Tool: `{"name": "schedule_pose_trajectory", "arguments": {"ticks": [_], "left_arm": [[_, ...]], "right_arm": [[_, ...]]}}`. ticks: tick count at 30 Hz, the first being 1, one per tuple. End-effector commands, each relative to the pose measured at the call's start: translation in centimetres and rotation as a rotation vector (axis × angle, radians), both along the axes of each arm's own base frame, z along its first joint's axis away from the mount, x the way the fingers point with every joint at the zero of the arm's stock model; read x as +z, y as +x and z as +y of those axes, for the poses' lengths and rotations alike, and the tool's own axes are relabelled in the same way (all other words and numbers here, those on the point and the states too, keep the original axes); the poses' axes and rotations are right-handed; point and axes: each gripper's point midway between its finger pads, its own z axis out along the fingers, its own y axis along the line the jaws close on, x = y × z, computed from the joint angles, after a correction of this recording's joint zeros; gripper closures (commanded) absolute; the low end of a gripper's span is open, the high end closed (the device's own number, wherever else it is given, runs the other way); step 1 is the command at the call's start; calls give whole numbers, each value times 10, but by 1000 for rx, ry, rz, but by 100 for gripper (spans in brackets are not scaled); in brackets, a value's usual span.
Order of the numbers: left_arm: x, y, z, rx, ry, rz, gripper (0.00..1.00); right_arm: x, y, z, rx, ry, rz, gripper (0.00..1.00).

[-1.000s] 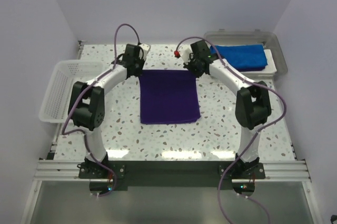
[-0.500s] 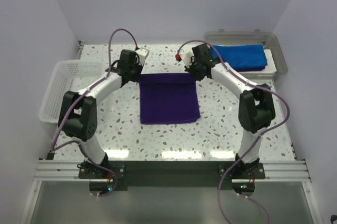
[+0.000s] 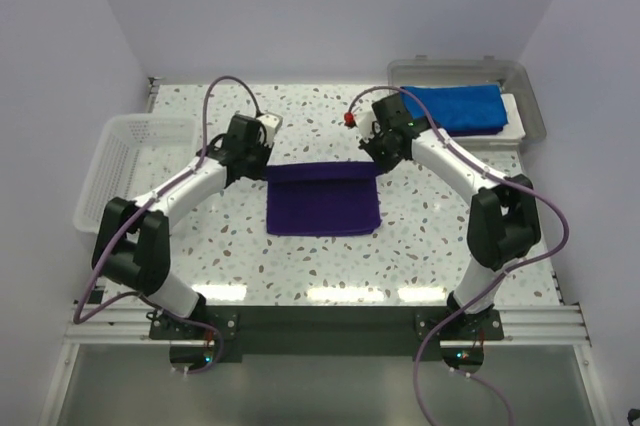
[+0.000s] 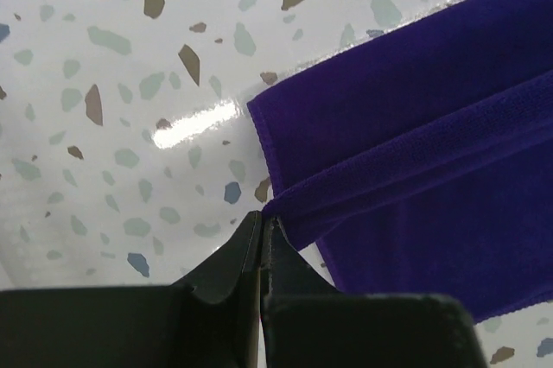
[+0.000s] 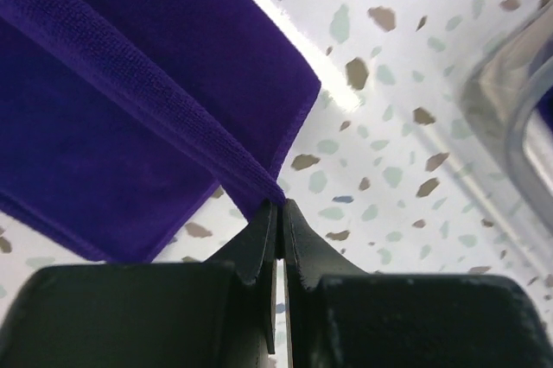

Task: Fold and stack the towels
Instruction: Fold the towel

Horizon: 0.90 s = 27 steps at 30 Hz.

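From overhead I see one purple towel (image 3: pixel 322 201) lying mid-table, a little toward 12 o'clock on the speckled table (image 3: pixel 420 246). Its far edge is doubled back over the rest as a narrow band running 9 to 3 o'clock.

The left gripper (image 4: pixel 262 221) is at the towel's 11 o'clock corner and the right gripper (image 5: pixel 281 206) at its 1 o'clock corner. From above I cannot see either set of fingertips, because the wrist housings cover them.

The wrist cameras settle it. Each claw is pinched tight on a corner tip of the towel's hem, with no gap between the jaws. The hem runs away from each pinch as a taut ridge above the flat layer beneath. I cannot tell how much cloth sits between the pads, since only the very tip disappears into them. Both wrist views cut the towel off at the frame edge.

A blue towel (image 3: pixel 452 108) lies in the grey tray (image 3: pixel 532 116) at about 1 o'clock on the table, resting on a white sheet (image 3: pixel 513 109). The right arm's wrist hides the tray's near-left corner, and I cannot count the blue towel's layers. In the right wrist view the tray is only a blurred rim at 3 o'clock.

A white basket (image 3: pixel 112 161) hangs off the table edge at 9 o'clock.
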Motion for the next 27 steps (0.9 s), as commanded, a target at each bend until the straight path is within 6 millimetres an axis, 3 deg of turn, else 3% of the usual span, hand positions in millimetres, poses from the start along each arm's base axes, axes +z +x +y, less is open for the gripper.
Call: {"name": "schedule_pose_trajectory", "arguments": {"ticks": [1,5,15,21,27], "left_arm": [[0,-17,12,70,8,33,100],[3,-27,8,64,-2,42,100],[15,-48,9,88,-32,65,100],[-1,-69,7,96,-45,142,100],[-22,-88,5,100,-56,212,100]], "right_arm": [[4,-30,-10,-89,11,84,100],[-1,-41,-12,-135,21,115,100],[9,-59,-14,-242,72,139,100],[2,-76,-20,-296,77,176,100],[-25,-96,-13,-318,108,275,100]]}}
